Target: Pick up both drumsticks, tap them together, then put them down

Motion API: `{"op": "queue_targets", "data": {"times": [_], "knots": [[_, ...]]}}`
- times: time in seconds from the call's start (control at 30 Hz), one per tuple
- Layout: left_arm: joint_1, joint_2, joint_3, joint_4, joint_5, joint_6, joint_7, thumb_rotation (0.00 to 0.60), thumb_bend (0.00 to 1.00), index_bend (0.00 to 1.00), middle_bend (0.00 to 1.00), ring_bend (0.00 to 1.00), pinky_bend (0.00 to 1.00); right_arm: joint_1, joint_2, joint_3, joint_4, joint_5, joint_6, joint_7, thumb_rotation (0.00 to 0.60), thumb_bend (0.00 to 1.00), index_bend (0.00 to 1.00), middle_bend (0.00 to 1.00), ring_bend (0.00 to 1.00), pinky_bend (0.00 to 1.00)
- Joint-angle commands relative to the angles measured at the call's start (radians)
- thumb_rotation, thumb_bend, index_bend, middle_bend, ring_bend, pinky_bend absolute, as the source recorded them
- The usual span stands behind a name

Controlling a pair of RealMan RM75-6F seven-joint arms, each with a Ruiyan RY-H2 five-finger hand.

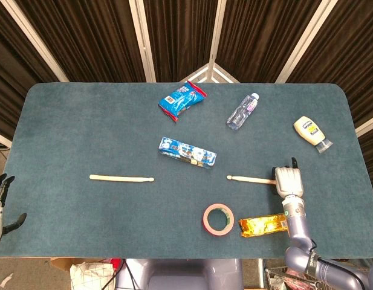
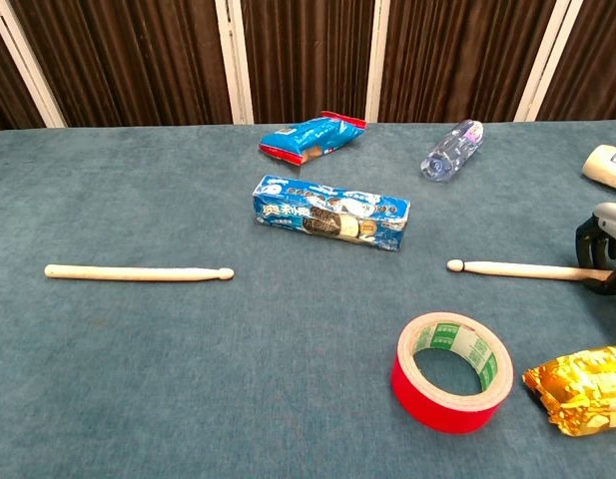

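Note:
Two pale wooden drumsticks lie flat on the blue table. The left drumstick [image 1: 121, 178] [image 2: 138, 272] lies alone at the left, tip pointing right. The right drumstick [image 1: 251, 179] [image 2: 512, 268] points its tip left, and its butt end sits under my right hand [image 1: 288, 180] [image 2: 605, 249]. That hand's fingers curl down around the butt end, and the stick still rests on the table. My left hand [image 1: 0, 202] hangs off the table's left edge, fingers apart and holding nothing.
A blue cookie box [image 1: 187, 151] [image 2: 330, 213] lies between the sticks. Red tape [image 1: 218, 219] and a gold packet [image 1: 263, 225] lie near the front, just before my right hand. A blue snack bag [image 1: 182, 99], water bottle [image 1: 243, 111] and mayonnaise bottle [image 1: 312, 132] lie further back.

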Motion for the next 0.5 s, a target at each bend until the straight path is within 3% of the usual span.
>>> {"op": "queue_targets", "data": {"times": [0.03,0.5], "knots": [[-0.001,0.000,0.000,0.000,0.000,0.000,0.001,0.600,0.30,0.13,0.07,0.00,0.00,0.001,-0.001,-0.001,0.001,-0.003,0.000,0.000,0.600,0.40,0.55,0.52,0.39,0.04],[0.001,0.000,0.002,-0.001,0.003,0.004,0.002,0.600,0.30,0.13,0.06,0.00,0.00,-0.001,0.007,-0.015,-0.011,-0.043,0.003,0.013,0.600,0.43,0.61,0.54,0.44,0.04]]}}
